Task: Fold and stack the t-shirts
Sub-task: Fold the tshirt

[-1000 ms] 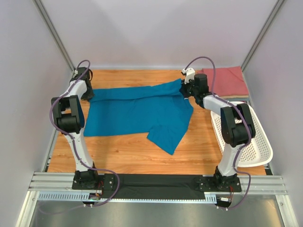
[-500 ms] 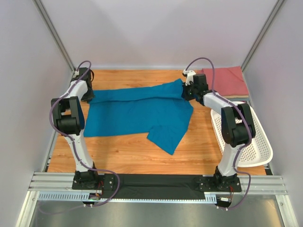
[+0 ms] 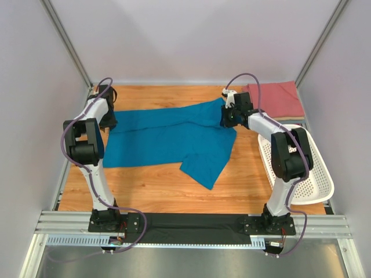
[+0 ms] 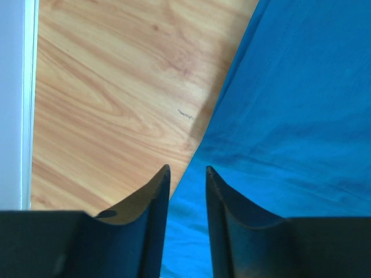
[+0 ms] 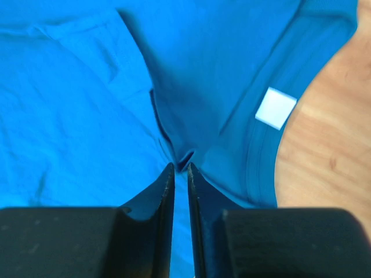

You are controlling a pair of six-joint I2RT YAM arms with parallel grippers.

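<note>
as seen from above, teal-blue t-shirt (image 3: 168, 139): lies spread open across the middle of the wooden desk (image 3: 151, 185), stretches from one arm to the other, and sends one flap toward the near edge, right of centre. wrinkles a little along the far side.

left end effector (image 4: 187, 169): sits at the shirt's far left corner, close to the left wall, pointing down at the desk. stands with jaws apart, a clear gap between the dark fingers (image 4: 152, 202), gripping nothing. in that gap, in the left wrist view: the cloth edge, slanting from upper right down to the tips, with bare wood to its left and blue cloth to its right.

right end effector (image 5: 180, 167): hovers low over the shirt's far right end, by the collar. leaves only a narrow slit between the fingers. right at the tips: a small pucker of cloth. cannot tell whether pinched or free. just beyond, in the right wrist view: the curved collar band with a white tag (image 5: 276, 108) inside it, and past that, bare wood.

salmon-red t-shirt (image 3: 278, 98): rests folded into a flat rectangle in the far right corner of the desk, just behind the right end effector, apart from the teal-blue one.

white perforated basket (image 3: 319, 174): sits at the right edge of the desk, on the near side of the folded shirt, beside the right arm.
</note>
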